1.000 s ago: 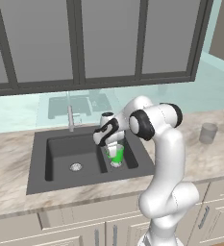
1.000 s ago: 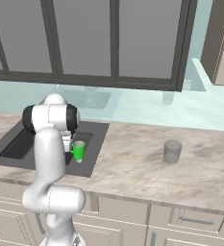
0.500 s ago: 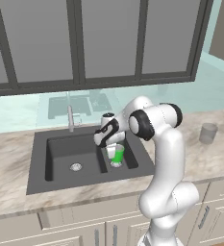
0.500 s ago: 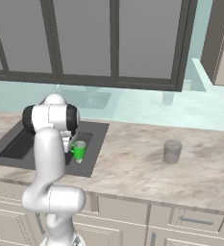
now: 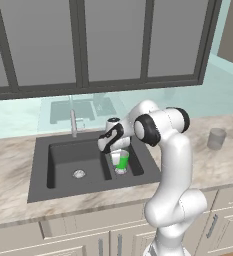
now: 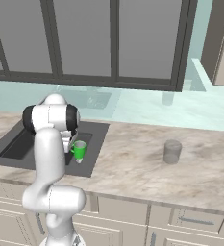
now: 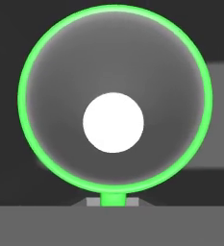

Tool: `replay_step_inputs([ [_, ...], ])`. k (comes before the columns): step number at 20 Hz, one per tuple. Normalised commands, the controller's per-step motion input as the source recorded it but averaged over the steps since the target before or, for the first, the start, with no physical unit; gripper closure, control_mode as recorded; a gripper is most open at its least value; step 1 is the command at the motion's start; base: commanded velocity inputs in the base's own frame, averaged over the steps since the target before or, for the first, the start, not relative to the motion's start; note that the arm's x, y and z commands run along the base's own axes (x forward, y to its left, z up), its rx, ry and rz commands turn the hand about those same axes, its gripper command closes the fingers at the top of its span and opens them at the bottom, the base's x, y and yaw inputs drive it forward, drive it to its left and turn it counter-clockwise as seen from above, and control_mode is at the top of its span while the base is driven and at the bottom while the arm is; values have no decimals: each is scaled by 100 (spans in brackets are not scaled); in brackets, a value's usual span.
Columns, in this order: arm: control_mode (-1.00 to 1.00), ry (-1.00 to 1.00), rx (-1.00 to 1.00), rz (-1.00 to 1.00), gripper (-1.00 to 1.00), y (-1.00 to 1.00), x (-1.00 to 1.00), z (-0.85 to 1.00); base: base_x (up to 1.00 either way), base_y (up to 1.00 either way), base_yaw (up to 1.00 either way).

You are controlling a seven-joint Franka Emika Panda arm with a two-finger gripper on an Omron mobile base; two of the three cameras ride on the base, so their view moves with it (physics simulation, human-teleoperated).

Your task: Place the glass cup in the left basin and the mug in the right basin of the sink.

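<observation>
Left base view, centre of the frame: the gripper point(image 5: 119, 151) hangs over the right basin point(image 5: 134, 165) of the sink point(image 5: 40, 187), its jaws drawn almost fully together on the mug point(image 5: 120, 160). The mug stands upright with its mouth facing up, and its lower part sits below the line of the sink rim. Whether its base touches the basin floor cannot be told.

Hand view: the camera looks straight down into the mug point(image 7: 113, 96). Its bright green rim forms a near-complete ring in the middle of the frame, with a pale round floor at the centre. The handle shows as a short green stub at the bottom centre, where the grip is taken. Dark basin surface shows above the ring and to its left, with a lighter grey band below.

Right base view, left of centre: the mug point(image 6: 78, 150) appears just right of the arm's upper link, close to the sink's point(image 6: 96, 144) right edge.

The left basin point(image 5: 73, 162) lies in the left centre of the left base view, separated from the narrower one by a thin divider just left of the mug. A slim faucet point(image 5: 73, 122) stands at the back edge of the sink, behind the left basin.

The glass cup point(image 5: 216, 138) stands upright on the counter point(image 5: 223, 162) at the right edge of the left base view, well apart from the sink. In the right base view the glass cup point(image 6: 171, 151) sits right of centre, with bare counter point(image 6: 132, 168) between it and the sink.
</observation>
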Motion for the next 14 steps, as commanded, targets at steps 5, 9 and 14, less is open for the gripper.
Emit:
replay_step_inputs([
  [5,-100,4,5,-13,100,0,7,-23,0,0,0],
  [9,-100,6,1,-13,-100,0,6,-20,0,0,0],
  [14,-100,11,0,-13,-100,0,8,-5,0,0,0],
])
